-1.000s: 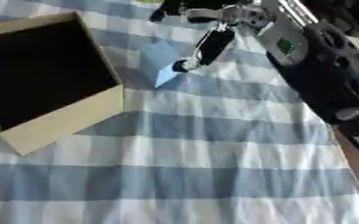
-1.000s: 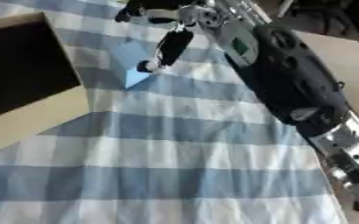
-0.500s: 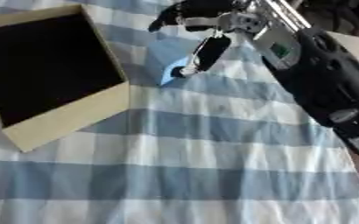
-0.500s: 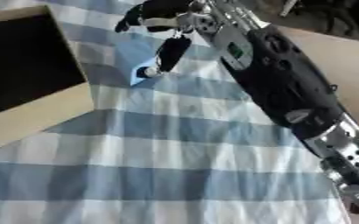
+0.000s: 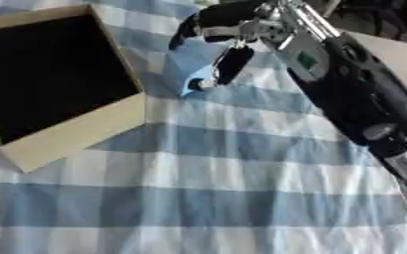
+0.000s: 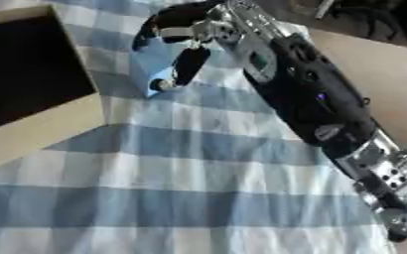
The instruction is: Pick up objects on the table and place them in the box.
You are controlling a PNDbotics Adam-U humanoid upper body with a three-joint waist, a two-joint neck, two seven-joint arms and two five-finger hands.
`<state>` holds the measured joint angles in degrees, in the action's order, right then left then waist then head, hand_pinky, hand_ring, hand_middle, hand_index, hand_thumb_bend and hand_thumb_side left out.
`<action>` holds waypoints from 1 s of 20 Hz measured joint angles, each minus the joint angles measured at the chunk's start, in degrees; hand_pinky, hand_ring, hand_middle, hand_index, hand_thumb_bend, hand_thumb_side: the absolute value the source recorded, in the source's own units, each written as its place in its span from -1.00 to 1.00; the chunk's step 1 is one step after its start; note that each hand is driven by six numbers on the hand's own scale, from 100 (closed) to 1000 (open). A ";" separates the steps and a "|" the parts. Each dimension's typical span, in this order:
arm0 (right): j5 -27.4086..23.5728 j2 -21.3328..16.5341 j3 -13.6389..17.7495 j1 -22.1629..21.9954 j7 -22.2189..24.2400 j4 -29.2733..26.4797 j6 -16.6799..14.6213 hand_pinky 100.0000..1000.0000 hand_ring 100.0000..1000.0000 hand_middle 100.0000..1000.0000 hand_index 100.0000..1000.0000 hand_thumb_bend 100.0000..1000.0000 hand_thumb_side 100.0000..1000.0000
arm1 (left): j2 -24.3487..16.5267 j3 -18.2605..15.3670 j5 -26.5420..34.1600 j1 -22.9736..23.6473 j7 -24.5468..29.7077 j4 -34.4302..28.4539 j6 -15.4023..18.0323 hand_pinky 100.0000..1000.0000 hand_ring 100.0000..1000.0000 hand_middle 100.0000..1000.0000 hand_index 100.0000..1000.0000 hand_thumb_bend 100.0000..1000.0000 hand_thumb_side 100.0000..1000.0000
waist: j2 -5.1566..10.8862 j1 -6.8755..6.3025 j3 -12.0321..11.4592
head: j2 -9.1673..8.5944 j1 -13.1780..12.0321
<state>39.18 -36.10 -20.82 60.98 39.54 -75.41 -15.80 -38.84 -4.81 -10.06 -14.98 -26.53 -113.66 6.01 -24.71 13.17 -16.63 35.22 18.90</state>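
Observation:
A small light-blue object [image 5: 189,69] lies on the checked cloth just past the right corner of the box [image 5: 77,133], a tan-walled box with a black inside at the left. My right hand [image 5: 235,29] reaches in from the upper right. Its fingers [image 5: 186,35] arch over the far side of the blue object, and the thumb [image 5: 231,63] presses down on its near side, so the object sits between them. Whether the object has left the cloth is unclear. The left hand shows in no view.
The blue-and-white checked cloth [image 5: 198,198] covers the table. My black forearm [image 6: 311,99] runs diagonally down the right side. A bare tan tabletop [image 6: 389,74] shows beyond the cloth's right edge.
The fingers have curled further down over the blue object and the thumb has closed against it. The hand has shifted slightly towards the box.

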 measured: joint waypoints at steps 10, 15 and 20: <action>0.23 0.53 0.09 -0.09 -4.70 1.58 0.19 0.81 0.86 0.62 0.86 -0.44 -0.15 | 0.06 0.00 0.02 -0.19 0.07 0.00 0.19 0.50 0.53 0.41 0.60 -0.03 0.40 | -0.08 0.05 -0.29 | -0.10 0.65; 1.06 0.48 0.19 -0.52 -2.81 0.96 -0.95 0.88 0.93 0.72 0.99 -0.36 -0.14 | 0.09 0.00 0.00 -0.13 0.14 0.00 0.20 0.50 0.53 0.41 0.60 -0.04 0.40 | -0.33 0.37 -0.17 | -0.08 0.47; 1.07 0.48 0.36 -0.57 -0.82 0.79 -0.94 0.78 0.76 0.16 0.74 -0.48 -0.23 | 0.40 0.02 0.00 -0.21 0.49 0.00 0.32 0.50 0.53 0.41 0.59 -0.05 0.40 | -0.50 0.39 -0.27 | -0.13 0.47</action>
<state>40.25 -35.61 -20.46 60.41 38.72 -74.62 -16.74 -38.44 -4.79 -10.06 -15.19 -26.04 -113.66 6.33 -25.22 13.56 -16.91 35.09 19.37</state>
